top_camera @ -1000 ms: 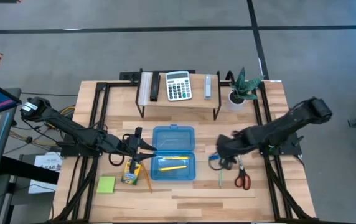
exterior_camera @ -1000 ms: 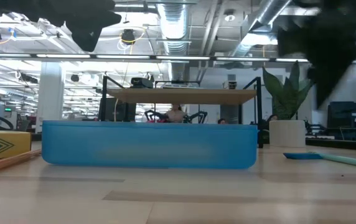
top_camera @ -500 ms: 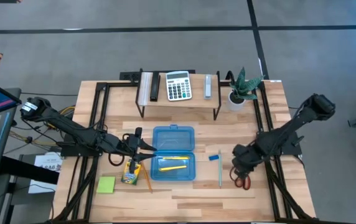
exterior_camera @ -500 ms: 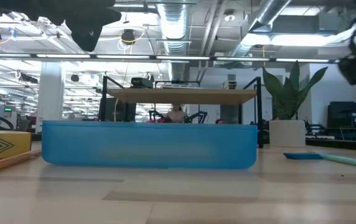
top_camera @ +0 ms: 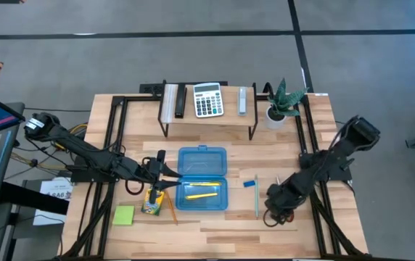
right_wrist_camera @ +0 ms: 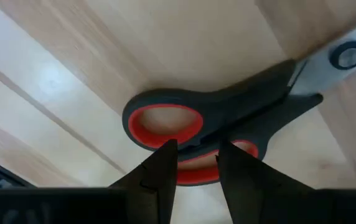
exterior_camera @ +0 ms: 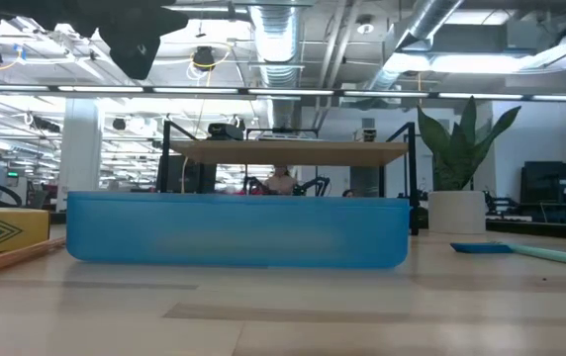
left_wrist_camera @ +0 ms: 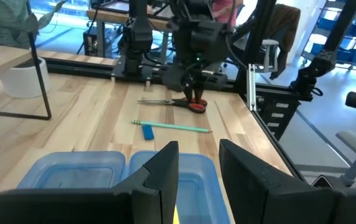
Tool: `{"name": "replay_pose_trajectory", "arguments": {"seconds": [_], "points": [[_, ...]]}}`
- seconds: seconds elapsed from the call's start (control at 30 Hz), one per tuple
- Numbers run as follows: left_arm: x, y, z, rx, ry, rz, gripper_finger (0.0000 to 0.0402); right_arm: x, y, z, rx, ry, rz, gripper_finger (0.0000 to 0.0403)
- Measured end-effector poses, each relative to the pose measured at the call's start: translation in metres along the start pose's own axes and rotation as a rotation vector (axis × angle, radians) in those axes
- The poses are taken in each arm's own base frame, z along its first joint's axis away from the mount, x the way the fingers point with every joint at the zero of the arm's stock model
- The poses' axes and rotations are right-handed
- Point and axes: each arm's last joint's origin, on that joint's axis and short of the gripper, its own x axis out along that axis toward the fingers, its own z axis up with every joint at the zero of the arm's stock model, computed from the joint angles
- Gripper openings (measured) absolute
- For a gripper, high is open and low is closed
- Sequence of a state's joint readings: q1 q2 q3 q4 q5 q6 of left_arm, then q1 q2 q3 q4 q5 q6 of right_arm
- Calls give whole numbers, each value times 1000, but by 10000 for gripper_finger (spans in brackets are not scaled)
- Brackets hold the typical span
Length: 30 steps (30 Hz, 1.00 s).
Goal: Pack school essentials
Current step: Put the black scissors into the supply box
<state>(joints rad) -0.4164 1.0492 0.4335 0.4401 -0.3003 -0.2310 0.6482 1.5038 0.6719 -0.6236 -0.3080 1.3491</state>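
Right claw [top_camera: 278, 212] sits low in the lower right of the overhead frame, directly over the red-handled scissors [right_wrist_camera: 228, 134]. Its own wrist view shows the two fingers parted, straddling the handle loops without yet pinching them. Left claw [top_camera: 165, 174] hovers at the left edge of the translucent blue plastic case [top_camera: 202, 188], centre of the frame, fingers [left_wrist_camera: 159, 180] narrowly parted and holding nothing.

Largest first: the wooden worktop [top_camera: 215, 134] fills the middle of the overhead frame, bordered by black rails on its left and right sides. A raised shelf [top_camera: 207, 116] at upper centre carries a grey-white calculator [top_camera: 207, 100], with a potted plant [top_camera: 280, 101] to its right. The case lies open below the shelf.

Packing looks barely begun. Only two yellow pencils lie inside the case. Still outside, at lower left: the yellow-green crayon box [top_camera: 151, 201], the lime sticky-note pad [top_camera: 124, 215] and an orange pencil [top_camera: 170, 209]. Right of the case lie the teal pen [top_camera: 257, 199] and small blue eraser [top_camera: 249, 184], then the scissors under the right claw.

The scissors lie near the worktop's right rail, so room is tight on that side. Bare wood between pen and case gives a clear path leftward, provided the scissors pass above the pen and eraser.
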Motion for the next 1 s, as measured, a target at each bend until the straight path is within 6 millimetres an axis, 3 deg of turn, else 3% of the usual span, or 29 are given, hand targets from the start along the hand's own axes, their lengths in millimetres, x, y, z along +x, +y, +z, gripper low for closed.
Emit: {"name": "replay_pose_trajectory", "arguments": {"seconds": [0.2, 0.6, 0.83, 1.0], "points": [[0, 0, 0, 1, 0, 4, 102, 0, -11, 27, -12, -36, -44, 143], [0, 0, -1, 12, 6, 15, 102, -30, -54, 87, -3, -109, -54, 141], [0, 0, -1, 12, 6, 17, 102, -40, -74, 102, 2, -121, -63, 142], [0, 1, -1, 13, 6, 21, 102, -40, -75, 104, 8, -134, -73, 134]]}}
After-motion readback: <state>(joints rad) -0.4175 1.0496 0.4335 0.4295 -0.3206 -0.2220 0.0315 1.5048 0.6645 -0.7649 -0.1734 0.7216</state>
